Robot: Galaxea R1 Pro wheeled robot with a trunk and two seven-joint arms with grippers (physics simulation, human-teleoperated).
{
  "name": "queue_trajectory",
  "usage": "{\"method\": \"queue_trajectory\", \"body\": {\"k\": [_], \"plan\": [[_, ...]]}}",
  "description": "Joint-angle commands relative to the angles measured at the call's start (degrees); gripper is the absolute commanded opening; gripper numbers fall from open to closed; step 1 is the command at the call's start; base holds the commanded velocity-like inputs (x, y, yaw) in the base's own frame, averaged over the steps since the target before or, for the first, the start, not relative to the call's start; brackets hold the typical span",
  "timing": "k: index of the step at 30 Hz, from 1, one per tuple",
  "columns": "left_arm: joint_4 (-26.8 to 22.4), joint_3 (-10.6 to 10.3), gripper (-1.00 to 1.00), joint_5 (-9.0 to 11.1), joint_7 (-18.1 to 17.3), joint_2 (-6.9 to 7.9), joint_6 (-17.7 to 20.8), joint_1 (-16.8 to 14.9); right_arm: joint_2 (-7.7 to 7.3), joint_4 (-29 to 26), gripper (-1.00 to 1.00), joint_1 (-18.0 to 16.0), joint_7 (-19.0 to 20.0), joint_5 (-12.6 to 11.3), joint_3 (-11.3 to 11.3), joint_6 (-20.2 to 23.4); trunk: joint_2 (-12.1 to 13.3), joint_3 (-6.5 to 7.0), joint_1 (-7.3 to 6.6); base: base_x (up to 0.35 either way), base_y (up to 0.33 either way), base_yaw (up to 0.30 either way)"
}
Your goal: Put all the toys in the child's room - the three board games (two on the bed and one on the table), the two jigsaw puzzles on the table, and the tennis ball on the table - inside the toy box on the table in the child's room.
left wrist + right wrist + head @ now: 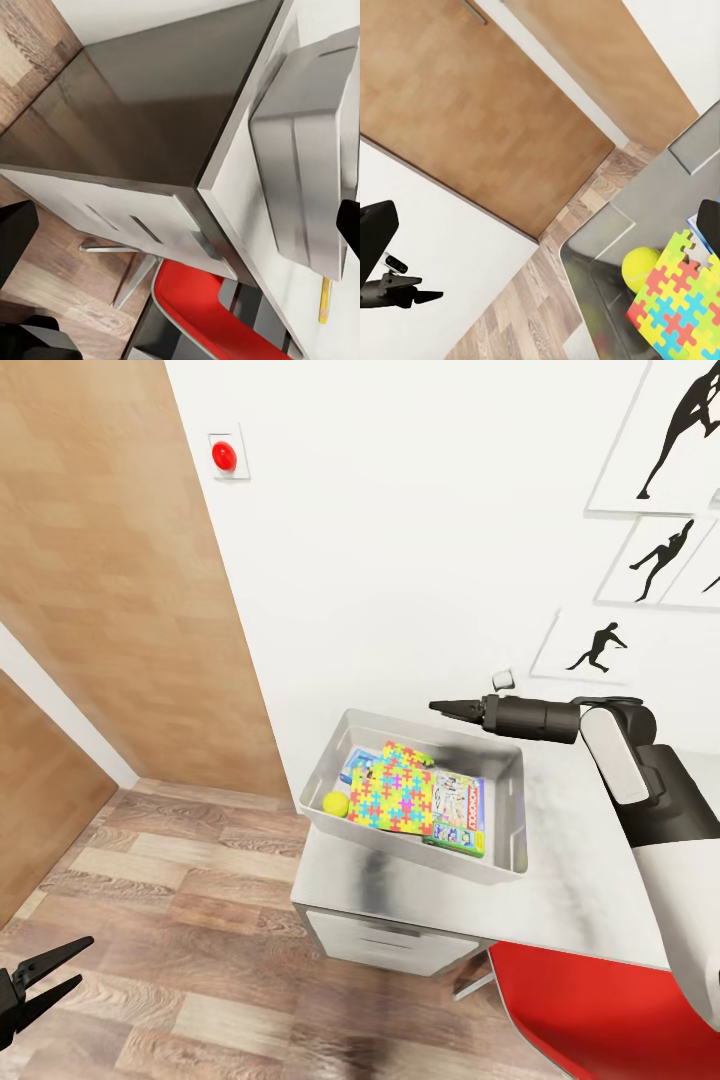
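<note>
Toys sit in toy box [500, 855]: tennis ball [336, 803], jigsaw puzzle [395, 792], board games [460, 812]. Right gripper [445, 708] spread open over box; left gripper [58, 970] spread, low. You check nothing stays outside.

The toy box [500, 860] under the right gripper [447, 708] looks like smooth, faintly glossy grey plastic. The counter [570, 880] has a pale, mottled sheen. The floor [180, 920] is matt wood plank, and the red chair [600, 1010] is glossy.
</note>
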Motion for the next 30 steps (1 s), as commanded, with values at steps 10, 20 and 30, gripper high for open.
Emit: {"method": "queue_trajectory", "body": {"k": [10, 20, 30], "plan": [[-0.97, 2.83, 1.0, 0.11, -2.22, -0.43, 0.21, 1.75, 0.27, -2.34, 1.0, -1.48, 0.07, -0.37, -0.42, 0.17, -0.1, -0.08, 0.03, -0.13, 0.0, 0.0], [-1.79, 4.04, 1.0, 0.26, -2.78, -0.79, 0.19, 2.28, 0.28, -3.61, 1.0, -1.93, -0.08, -0.59, -0.79, 0.17, -0.1, -0.08, 0.03, -0.263, 0.0, 0.0], [-2.1, 4.27, 1.0, 0.33, -2.92, -0.92, 0.19, 2.39, 0.2, -4.79, 1.0, -2.02, -0.14, -0.64, -1.0, 0.17, -0.1, -0.08, 0.03, -0.1, 0.0, -0.028]]}}
